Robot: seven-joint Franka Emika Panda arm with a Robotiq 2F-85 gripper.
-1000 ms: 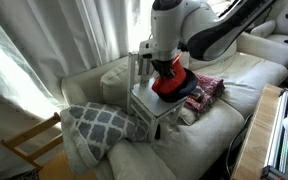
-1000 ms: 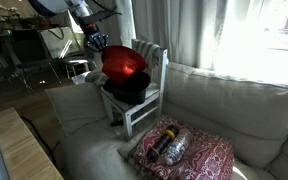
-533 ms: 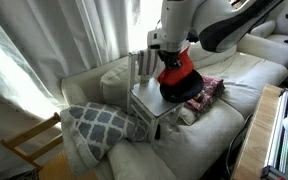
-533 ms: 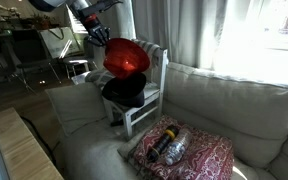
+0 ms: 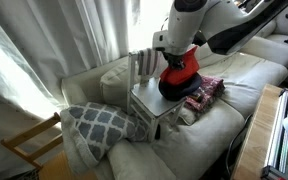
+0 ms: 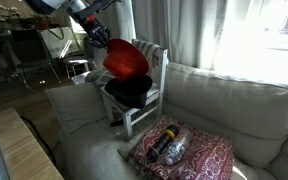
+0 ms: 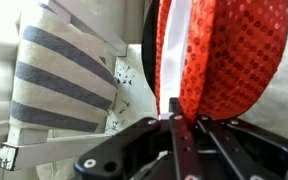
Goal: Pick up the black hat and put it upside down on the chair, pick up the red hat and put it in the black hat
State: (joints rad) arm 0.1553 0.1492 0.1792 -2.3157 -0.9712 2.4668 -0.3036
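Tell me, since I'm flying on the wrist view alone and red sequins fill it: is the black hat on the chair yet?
Observer: Yes, the black hat sits on the seat of the chair.
Operator: Where is the red hat relative to it?
Observer: The red hat hangs tilted just above it, held by the gripper.
Operator: Anything else close by?
Observer: A red patterned cushion lies on the sofa beside the chair.
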